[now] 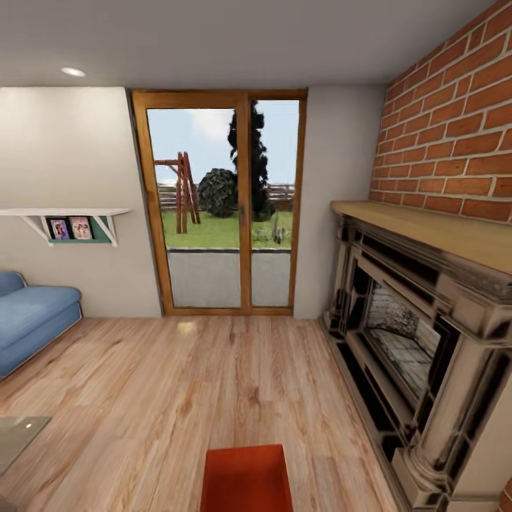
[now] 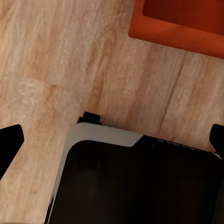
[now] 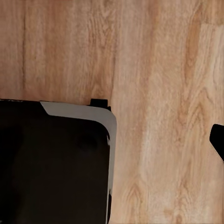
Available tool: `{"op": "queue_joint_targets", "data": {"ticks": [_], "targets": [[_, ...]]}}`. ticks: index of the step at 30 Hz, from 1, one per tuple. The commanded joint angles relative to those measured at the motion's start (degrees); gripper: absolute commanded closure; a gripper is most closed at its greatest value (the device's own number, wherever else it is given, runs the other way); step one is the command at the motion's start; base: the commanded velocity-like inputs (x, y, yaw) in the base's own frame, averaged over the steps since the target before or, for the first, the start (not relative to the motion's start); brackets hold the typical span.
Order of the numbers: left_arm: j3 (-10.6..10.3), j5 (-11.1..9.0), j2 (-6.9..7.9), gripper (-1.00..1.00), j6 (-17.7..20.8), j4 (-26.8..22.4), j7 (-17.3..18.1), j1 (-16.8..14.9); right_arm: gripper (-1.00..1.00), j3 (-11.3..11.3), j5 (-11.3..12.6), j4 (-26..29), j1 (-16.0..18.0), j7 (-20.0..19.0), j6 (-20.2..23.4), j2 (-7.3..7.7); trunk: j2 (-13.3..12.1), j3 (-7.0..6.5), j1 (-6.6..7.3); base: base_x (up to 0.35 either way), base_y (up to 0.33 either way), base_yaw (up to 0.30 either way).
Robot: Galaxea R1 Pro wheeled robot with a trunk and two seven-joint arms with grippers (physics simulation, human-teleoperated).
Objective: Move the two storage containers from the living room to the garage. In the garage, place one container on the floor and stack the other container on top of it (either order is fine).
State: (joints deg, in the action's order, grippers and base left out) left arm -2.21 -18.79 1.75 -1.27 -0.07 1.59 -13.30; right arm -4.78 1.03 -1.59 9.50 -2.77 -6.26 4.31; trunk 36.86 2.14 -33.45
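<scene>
Orange-red storage container [image 1: 246, 478] sits on the living room planks [image 1: 178, 384], nothing moved yet, can't tell right gripper's state.

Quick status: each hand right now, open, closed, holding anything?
Left hand: open, holding nothing.
Right hand: one fingertip visible, nothing in it; open or closed cannot be told.

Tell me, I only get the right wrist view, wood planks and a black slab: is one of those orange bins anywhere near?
Observer: Yes, the head view shows one storage container on the wood floor just ahead of the robot.
Operator: Is anything holding it?
Observer: No. In the left wrist view the left gripper hangs open, its fingers clear of the container.
Operator: Which room?
Observer: One with a fireplace at right, a blue sofa at left, glass doors ahead.
</scene>
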Motion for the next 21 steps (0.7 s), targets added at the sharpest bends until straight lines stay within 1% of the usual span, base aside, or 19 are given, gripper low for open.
{"op": "queue_joint_targets", "data": {"ticks": [1, 7, 10, 21], "targets": [[-0.25, -0.46, 0.01, -1.0, -0.14, 0.07, 0.17, -0.06, -1.0, -0.45, 0.11, -0.17, 0.08, -0.14, -0.34, 0.01, 0.1, 0.11, -0.02, 0.014, 0.0, 0.254], [-0.25, -0.53, 0.09, -1.0, -0.14, 0.07, 0.17, -0.06, -1.0, -0.44, 0.12, -0.17, 0.08, -0.07, -0.33, 0.0, 0.1, 0.11, -0.02, 0.003, 0.0, 0.262], [-0.25, -0.54, 0.09, -1.0, -0.14, 0.07, 0.17, -0.06, -1.0, -0.42, 0.12, -0.17, 0.08, -0.05, -0.33, 0.0, 0.1, 0.11, -0.02, 0.0, 0.0, 0.154], [-0.25, -0.54, 0.09, -1.0, -0.14, 0.07, 0.17, -0.06, -1.0, -0.5, 0.21, -0.17, 0.08, -0.04, -0.36, 0.01, 0.1, 0.11, -0.02, 0.0, 0.0, 0.008]]}}
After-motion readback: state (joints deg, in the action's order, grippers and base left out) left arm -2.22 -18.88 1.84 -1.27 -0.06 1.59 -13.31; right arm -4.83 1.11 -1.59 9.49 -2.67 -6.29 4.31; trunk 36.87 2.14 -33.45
